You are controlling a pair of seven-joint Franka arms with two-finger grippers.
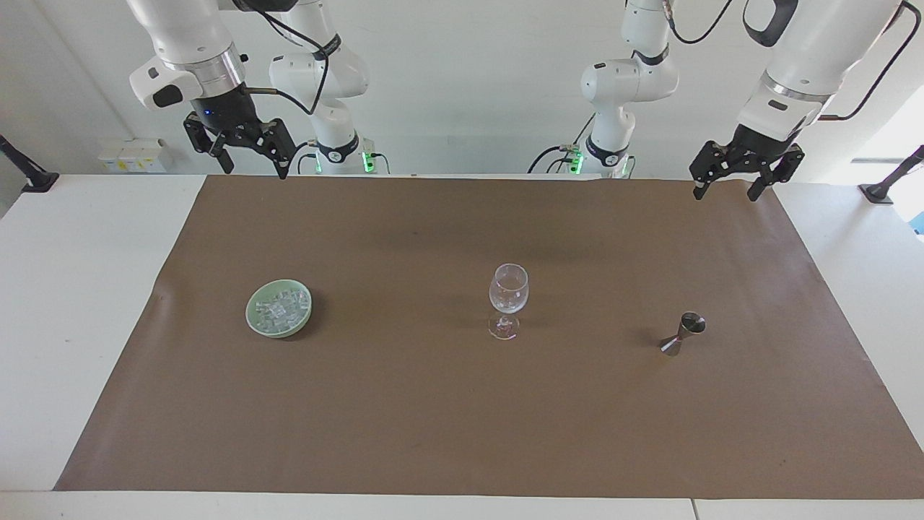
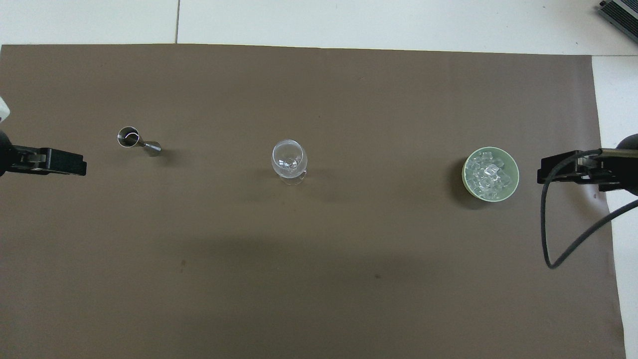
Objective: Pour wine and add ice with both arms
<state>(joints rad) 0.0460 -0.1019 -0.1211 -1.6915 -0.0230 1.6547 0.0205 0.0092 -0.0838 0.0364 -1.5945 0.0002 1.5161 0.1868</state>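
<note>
Left gripper [image 1: 730, 186]: raised, fingers spread, empty.
Right gripper [image 1: 249, 165]: raised, spread, empty.
Ice [image 1: 280, 309]: in green bowl [image 1: 254, 320], nine o'clock of wine glass [image 1: 508, 292] in the facing view.
Jigger [image 1: 683, 334]: three o'clock, apparently upright.

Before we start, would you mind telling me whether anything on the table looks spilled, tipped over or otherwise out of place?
Nothing stands out. The wine glass and the metal measuring cup stand upright on the brown mat, and the ice is heaped inside its green bowl. Both grippers, left and right, hang open above the mat's edge.

Pale green bowl [image 1: 279, 309], clear ice [image 1: 280, 310], silver jigger [image 1: 683, 334], brown mat [image 1: 462, 404]
</note>
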